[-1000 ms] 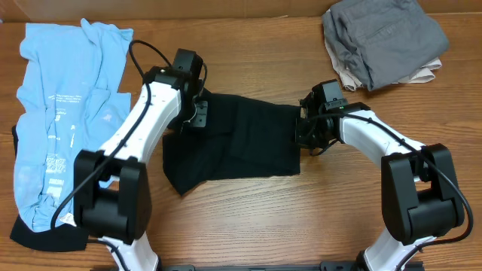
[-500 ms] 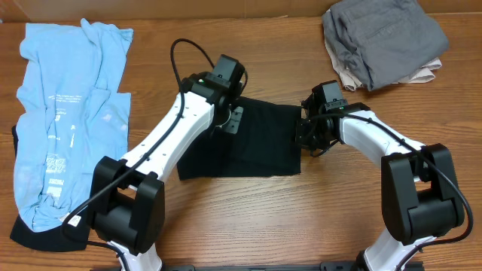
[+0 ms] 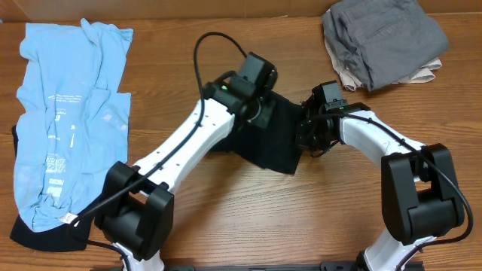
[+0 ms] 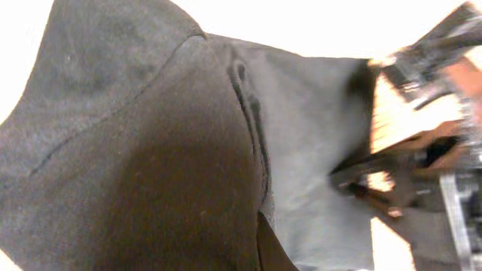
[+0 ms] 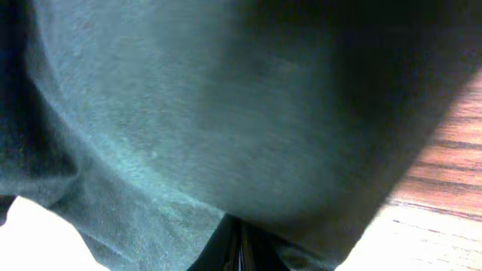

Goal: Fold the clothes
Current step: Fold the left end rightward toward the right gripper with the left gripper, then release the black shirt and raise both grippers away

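Note:
A black garment (image 3: 273,144) lies at the middle of the wooden table, its left part lifted and carried over toward the right. My left gripper (image 3: 261,111) is shut on the garment's left edge and holds it above the right half; black cloth (image 4: 151,165) fills the left wrist view. My right gripper (image 3: 306,129) is shut on the garment's right edge, low at the table; the cloth (image 5: 226,113) covers the right wrist view, with the closed fingers (image 5: 239,248) at the bottom.
A light blue shirt (image 3: 68,105) lies spread at the left over a dark garment (image 3: 45,237). A pile of folded grey and beige clothes (image 3: 380,38) sits at the back right.
My left gripper has swept rightward with the garment's left edge, pulling it over toward the right gripper. The garment's footprint has shrunk. The right arm has stayed put.

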`<state>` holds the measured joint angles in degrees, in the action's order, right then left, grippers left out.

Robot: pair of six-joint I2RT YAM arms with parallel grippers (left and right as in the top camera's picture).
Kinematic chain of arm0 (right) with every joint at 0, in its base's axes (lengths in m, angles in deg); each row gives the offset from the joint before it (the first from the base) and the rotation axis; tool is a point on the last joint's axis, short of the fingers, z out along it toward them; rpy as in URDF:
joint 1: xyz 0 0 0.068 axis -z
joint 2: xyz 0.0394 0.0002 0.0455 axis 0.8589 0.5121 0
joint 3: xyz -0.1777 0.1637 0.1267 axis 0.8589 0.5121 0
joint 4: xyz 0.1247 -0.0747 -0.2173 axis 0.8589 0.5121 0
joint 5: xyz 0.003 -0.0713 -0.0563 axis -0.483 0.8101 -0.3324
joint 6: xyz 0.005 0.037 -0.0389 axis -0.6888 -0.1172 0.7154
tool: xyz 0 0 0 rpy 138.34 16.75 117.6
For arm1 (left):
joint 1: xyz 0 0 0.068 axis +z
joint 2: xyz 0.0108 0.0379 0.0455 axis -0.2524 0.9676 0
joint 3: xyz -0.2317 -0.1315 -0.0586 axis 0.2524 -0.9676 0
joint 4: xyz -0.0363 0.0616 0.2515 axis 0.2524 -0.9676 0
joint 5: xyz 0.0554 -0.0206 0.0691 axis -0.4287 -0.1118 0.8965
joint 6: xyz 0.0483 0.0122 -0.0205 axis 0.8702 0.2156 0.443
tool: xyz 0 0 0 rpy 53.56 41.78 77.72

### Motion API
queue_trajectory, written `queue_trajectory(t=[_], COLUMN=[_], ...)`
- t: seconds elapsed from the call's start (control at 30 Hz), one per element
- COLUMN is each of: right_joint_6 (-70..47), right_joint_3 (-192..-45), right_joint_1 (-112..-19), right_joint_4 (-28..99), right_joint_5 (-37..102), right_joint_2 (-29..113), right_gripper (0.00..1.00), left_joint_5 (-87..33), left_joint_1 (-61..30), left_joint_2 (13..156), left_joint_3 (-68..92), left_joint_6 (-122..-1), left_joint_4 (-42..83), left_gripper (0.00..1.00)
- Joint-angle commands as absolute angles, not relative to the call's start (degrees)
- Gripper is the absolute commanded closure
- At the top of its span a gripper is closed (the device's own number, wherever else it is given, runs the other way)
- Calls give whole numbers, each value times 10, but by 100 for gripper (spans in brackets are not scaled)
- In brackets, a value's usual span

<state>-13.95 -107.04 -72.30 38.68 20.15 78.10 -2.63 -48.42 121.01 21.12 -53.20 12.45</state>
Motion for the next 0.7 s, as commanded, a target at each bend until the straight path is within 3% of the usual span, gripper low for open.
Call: queue_trajectory(t=[0.0, 0.4, 0.47, 0.57, 0.6, 0.67], right_joint_6=[-143, -158, -158, -157, -158, -157], right_joint_3=[-1064, -1112, -1139, -1185, -1202, -1233], right_joint_1=[-721, -665, -640, -603, -588, -555], right_joint_4=[386, 397, 410, 438, 449, 470], right_joint_5=[207, 154, 140, 138, 138, 138], right_joint_2=[781, 750, 718, 664, 643, 602], right_gripper=[96, 96, 96, 96, 96, 96], left_joint_5=[-41, -58, -68, -81, -84, -93], left_joint_1=[-510, -529, -529, -530, -530, -530], left_joint_2=[1206, 1287, 1295, 1298, 1298, 1298], left_joint_3=[227, 227, 227, 227, 227, 227], left_joint_6=[-542, -572, -572, -572, -572, -571], left_joint_4=[141, 148, 154, 169, 175, 195], left_gripper=[96, 94, 90, 69, 58, 24])
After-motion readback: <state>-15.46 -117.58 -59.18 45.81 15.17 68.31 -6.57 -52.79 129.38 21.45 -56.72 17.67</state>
